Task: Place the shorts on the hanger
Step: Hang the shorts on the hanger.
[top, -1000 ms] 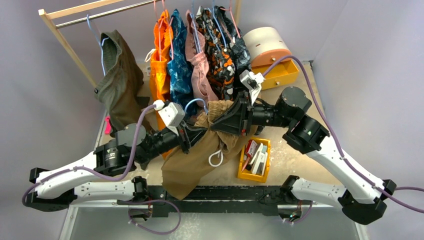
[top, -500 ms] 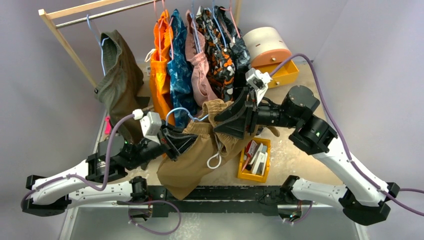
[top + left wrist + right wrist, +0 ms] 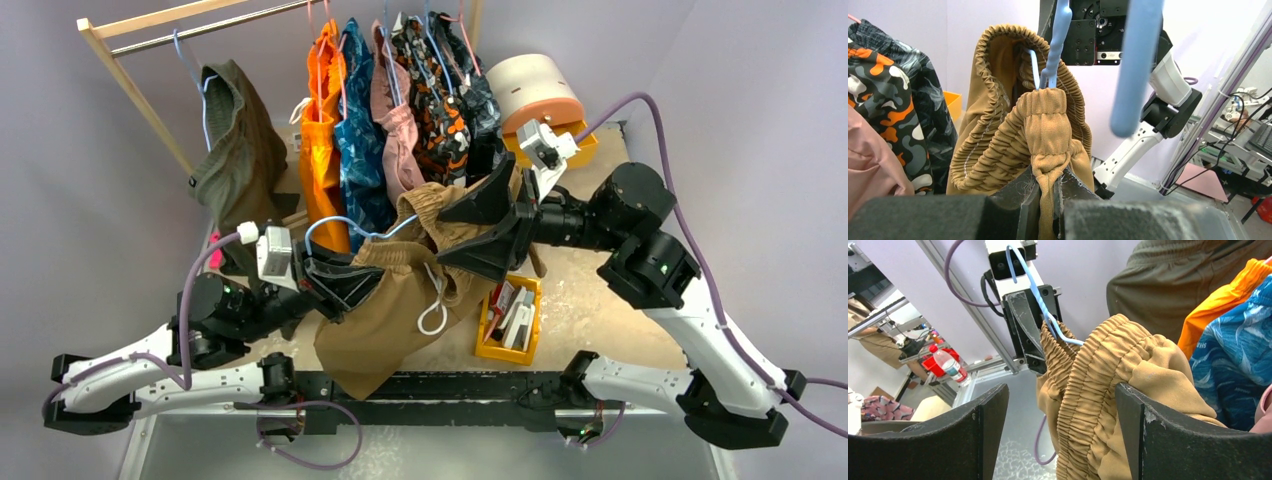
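Note:
The tan shorts (image 3: 395, 305) hang in mid-air in front of the rack, white drawstring (image 3: 433, 318) dangling. My left gripper (image 3: 372, 278) is shut on a bunched fold of their elastic waistband (image 3: 1048, 120). The light-blue hanger (image 3: 338, 224) curves up beside that grip, and its wire (image 3: 1055, 47) goes down into the waistband opening. My right gripper (image 3: 445, 237) stands open around the other side of the waistband (image 3: 1098, 405). The cloth lies against one of its fingers (image 3: 1148, 440) and clear of the other. Beyond the cloth, the right wrist view shows the left gripper (image 3: 1029, 335) and the hanger (image 3: 1048, 315).
A wooden rack (image 3: 130, 25) at the back carries a dark olive garment (image 3: 235, 150), orange shorts (image 3: 320, 125) and several patterned garments (image 3: 430, 90). A yellow bin (image 3: 510, 318) of small items sits near the front. A round white-and-orange box (image 3: 533, 88) stands at the back right.
My right gripper has opened and risen a little, still around the waistband. My left arm has moved a little up and to the left with the shorts and the hanger.

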Action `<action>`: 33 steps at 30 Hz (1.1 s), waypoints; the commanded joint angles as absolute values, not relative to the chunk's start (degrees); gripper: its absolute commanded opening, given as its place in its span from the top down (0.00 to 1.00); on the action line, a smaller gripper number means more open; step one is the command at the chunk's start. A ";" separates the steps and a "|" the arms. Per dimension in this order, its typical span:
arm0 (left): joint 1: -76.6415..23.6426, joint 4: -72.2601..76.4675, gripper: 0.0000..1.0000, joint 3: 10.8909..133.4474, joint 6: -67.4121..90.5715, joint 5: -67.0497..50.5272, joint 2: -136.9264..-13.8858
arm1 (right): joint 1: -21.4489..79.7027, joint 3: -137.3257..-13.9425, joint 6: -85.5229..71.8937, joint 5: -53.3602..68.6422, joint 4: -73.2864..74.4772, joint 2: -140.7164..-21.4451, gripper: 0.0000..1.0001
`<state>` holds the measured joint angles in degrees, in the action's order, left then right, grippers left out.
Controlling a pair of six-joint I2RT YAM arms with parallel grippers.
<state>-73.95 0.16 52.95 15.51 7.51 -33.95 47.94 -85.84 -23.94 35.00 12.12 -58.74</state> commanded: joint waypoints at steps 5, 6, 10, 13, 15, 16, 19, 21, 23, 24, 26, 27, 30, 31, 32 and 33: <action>-74.19 13.31 1.00 51.32 15.30 5.14 -31.22 | 47.98 -92.22 -22.34 27.84 9.89 -58.78 0.19; -74.23 13.66 1.00 51.17 15.23 5.05 -30.97 | 47.93 -92.60 -22.31 25.75 10.08 -58.65 0.19; -74.19 15.30 1.00 50.67 14.67 5.23 -29.81 | 47.99 -93.93 -20.77 18.32 10.82 -57.98 0.19; -74.20 17.98 1.00 50.65 13.97 5.76 -29.23 | 47.96 -95.30 -18.33 11.71 12.93 -57.88 0.19; -74.24 18.10 1.00 51.55 13.34 6.03 -29.66 | 47.99 -96.50 -17.13 9.39 14.11 -58.00 0.19; -74.20 17.53 1.00 52.09 13.00 6.27 -30.02 | 47.99 -96.92 -16.64 9.48 14.54 -58.07 0.19; -74.20 16.54 1.00 53.22 12.42 8.05 -31.05 | 47.99 -98.71 -15.77 12.33 15.93 -59.10 0.19; -74.23 16.46 1.00 53.17 12.24 10.14 -31.53 | 47.97 -99.49 -15.42 14.30 16.71 -59.80 0.20; -74.16 16.24 1.00 53.21 12.13 11.90 -32.32 | 47.99 -100.07 -15.20 14.94 17.50 -60.48 0.21; -74.23 16.14 1.00 53.26 12.13 12.59 -32.79 | 47.97 -100.50 -15.00 15.14 18.17 -60.95 0.21; -74.18 16.08 1.00 53.49 12.36 13.97 -33.77 | 47.99 -101.57 -14.37 15.25 19.60 -62.17 0.23; -74.22 16.04 1.00 53.78 12.53 14.67 -34.28 | 47.99 -102.15 -13.90 15.14 20.52 -62.75 0.23; -74.26 15.36 1.00 54.70 12.80 16.07 -35.77 | 47.92 -102.90 -12.32 13.88 22.32 -63.76 0.25; -74.20 15.00 1.00 55.09 12.95 16.48 -36.19 | 47.98 -102.88 -11.70 13.03 22.94 -63.88 0.26; -74.18 14.58 1.00 55.54 13.12 17.01 -36.60 | 47.99 -102.77 -11.11 12.26 23.47 -64.08 0.27; -74.22 14.10 1.00 55.95 13.18 17.51 -37.01 | 47.99 -102.73 -10.51 11.56 24.13 -64.22 0.28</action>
<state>-73.95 9.80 51.40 13.72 14.66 -36.34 47.94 -101.06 -14.00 14.11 21.61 -63.59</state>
